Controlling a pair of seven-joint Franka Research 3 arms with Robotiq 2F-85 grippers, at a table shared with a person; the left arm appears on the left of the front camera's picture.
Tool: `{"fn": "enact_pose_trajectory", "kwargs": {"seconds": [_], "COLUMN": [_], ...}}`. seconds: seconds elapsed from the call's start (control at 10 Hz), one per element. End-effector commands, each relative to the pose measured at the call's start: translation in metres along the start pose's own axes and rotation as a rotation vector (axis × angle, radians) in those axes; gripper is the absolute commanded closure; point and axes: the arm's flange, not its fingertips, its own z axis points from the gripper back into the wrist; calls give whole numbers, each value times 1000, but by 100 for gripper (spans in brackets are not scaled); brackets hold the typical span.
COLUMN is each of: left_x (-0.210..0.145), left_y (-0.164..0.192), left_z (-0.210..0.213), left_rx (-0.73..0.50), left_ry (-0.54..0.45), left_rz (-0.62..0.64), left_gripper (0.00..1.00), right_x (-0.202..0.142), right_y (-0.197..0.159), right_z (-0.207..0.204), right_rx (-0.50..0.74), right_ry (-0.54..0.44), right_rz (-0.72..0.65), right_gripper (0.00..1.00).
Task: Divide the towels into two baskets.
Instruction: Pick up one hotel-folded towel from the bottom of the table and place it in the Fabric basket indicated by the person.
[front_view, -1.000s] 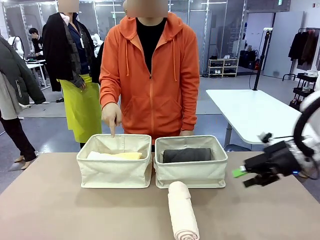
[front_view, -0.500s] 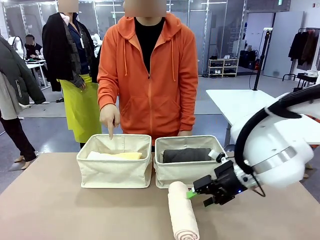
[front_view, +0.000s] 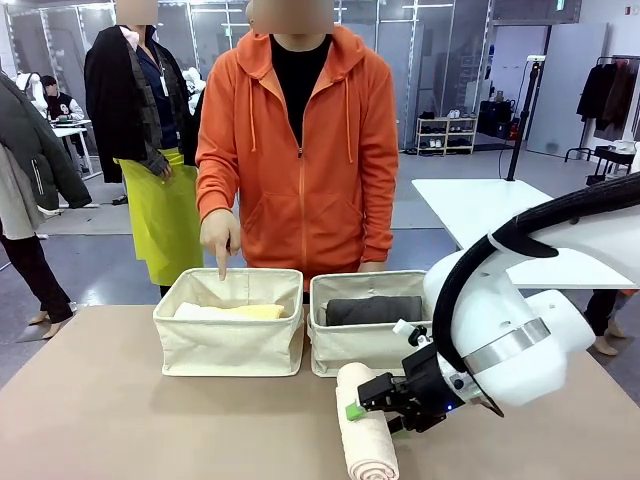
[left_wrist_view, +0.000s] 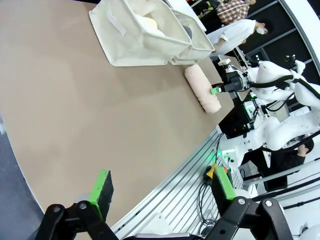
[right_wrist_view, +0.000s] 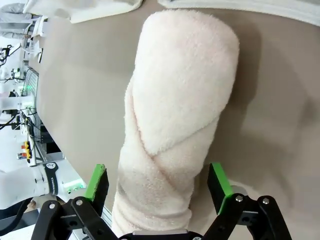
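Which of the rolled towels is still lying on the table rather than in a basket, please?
The pale pink-beige towel, lying in front of the right basket between the open right gripper fingers. The pale yellow towel and dark grey towel are in baskets.

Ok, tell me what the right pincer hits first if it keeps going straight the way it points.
The pale pink-beige towel. The open right pincer already straddles its middle on the table, so the towel looks to be first, well before either basket.
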Motion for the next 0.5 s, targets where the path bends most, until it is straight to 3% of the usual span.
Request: {"fn": "enact_pose_trajectory", "kwargs": {"seconds": [0.0,0.1,0.2,0.3,0.4], "left_x": [0,0,0,0,0], "left_y": [-3,-3,-3,-3,-3], "left_z": [3,3,3,3,3], "left_rx": [2,2,2,2,2], "left_ry": [-7,-7,-7,-7,-7], "left_rz": [-7,-7,-7,-7,-7], "left_gripper": [0,0,0,0,0], "right_x": [-48,-48,-48,-48,-48], "right_y": [-8,-8,-8,-7,-7], "right_z": [14,12,12,13,13], "right_rx": [-7,-4,3,7,6], "right_ry": [-10,0,-3,-5,-4], "right_rz": [11,19,25,25,26], "right_gripper": [0,3,20,23,40]}}
